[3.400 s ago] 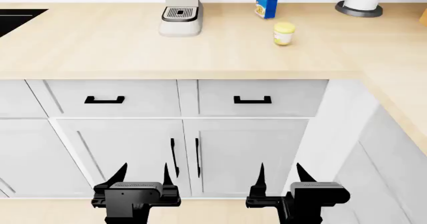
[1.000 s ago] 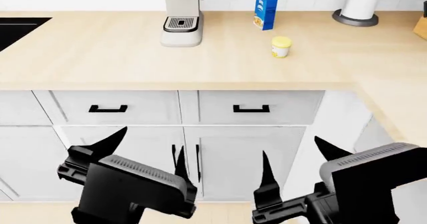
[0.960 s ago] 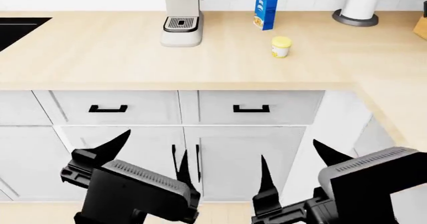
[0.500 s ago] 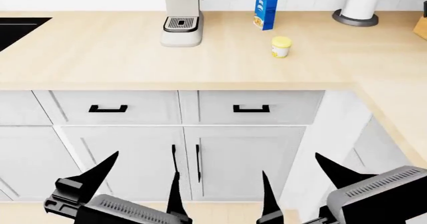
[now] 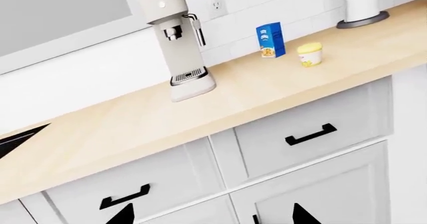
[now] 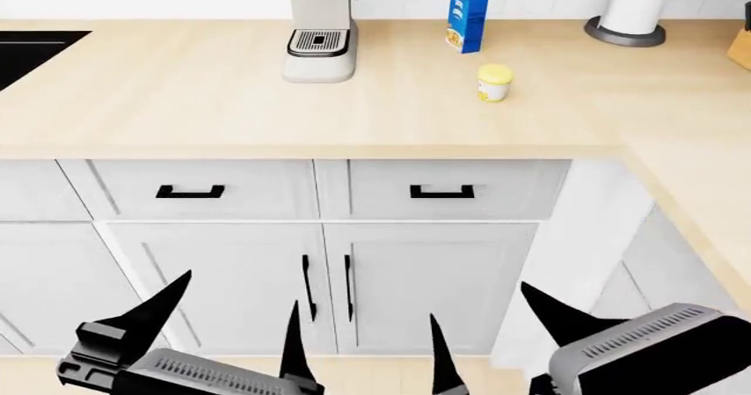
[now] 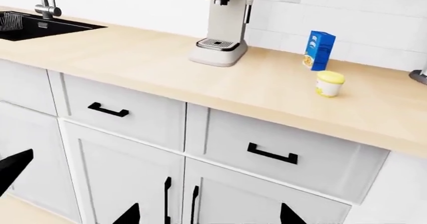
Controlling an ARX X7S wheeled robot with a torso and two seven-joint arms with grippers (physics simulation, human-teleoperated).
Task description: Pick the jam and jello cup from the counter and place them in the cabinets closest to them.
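Two grippers hang low in front of the cabinet doors, the left gripper [image 6: 206,329] and right gripper [image 6: 487,333] both with jaws spread and empty. The jam [image 6: 494,83] stands upright on the worktop [image 6: 176,96], just in front of the blue box [image 6: 467,20] and well to the right of the coffee machine [image 6: 320,25]; no jello cup is visible. Judged best: raise the right arm above the worktop edge, approach the jar level, and close around its body below the lid

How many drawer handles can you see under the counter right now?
2: left drawer handle below the coffee machine, right drawer handle below the jam. More may lie outside the view.
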